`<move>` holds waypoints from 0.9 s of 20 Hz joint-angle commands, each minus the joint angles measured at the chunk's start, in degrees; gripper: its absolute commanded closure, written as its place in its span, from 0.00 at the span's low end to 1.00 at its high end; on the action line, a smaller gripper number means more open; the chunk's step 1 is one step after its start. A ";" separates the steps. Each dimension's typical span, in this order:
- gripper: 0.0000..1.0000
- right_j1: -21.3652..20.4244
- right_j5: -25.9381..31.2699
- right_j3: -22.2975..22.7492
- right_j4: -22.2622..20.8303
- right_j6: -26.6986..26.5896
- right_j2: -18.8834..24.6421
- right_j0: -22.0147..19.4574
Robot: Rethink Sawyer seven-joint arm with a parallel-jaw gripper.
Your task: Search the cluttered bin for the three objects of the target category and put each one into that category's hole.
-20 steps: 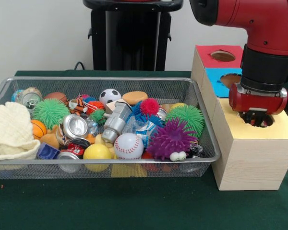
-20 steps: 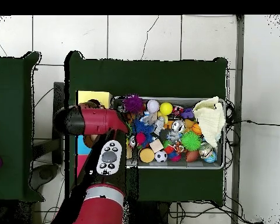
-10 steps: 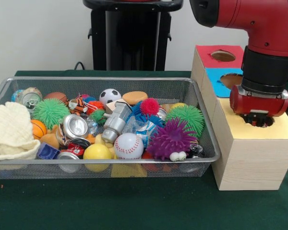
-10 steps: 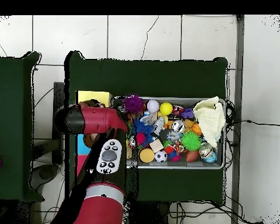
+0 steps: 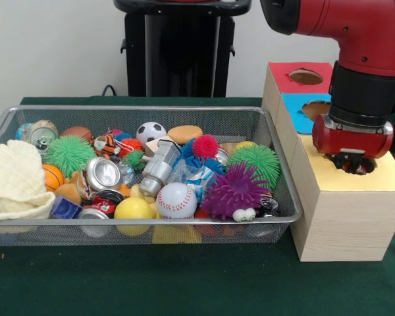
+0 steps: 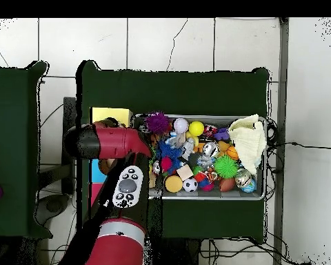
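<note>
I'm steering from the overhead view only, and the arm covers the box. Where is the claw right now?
Observer: The claw hangs at the mouth of the yellow section's hole, on the wooden box beside the bin.
Operator: Is it carrying anything?
Observer: Nothing shows beneath it. The red wrist housing hides most of it, so I cannot tell its grip.
Operator: Are the other holes blocked?
Observer: The red section's hole is fully uncovered. The blue section's hole is partly hidden behind the arm.
</note>
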 commanded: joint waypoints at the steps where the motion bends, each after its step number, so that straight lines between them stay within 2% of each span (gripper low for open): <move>1: 1.00 -3.94 20.07 -2.33 -1.85 7.48 -2.74 1.76; 2: 1.00 -4.65 22.21 -2.97 -1.96 7.14 -2.96 1.81; 12: 1.00 -6.87 29.41 -5.97 -3.21 6.53 -4.14 1.46; 18: 1.00 -7.74 29.90 -5.82 -2.61 6.63 -3.57 0.81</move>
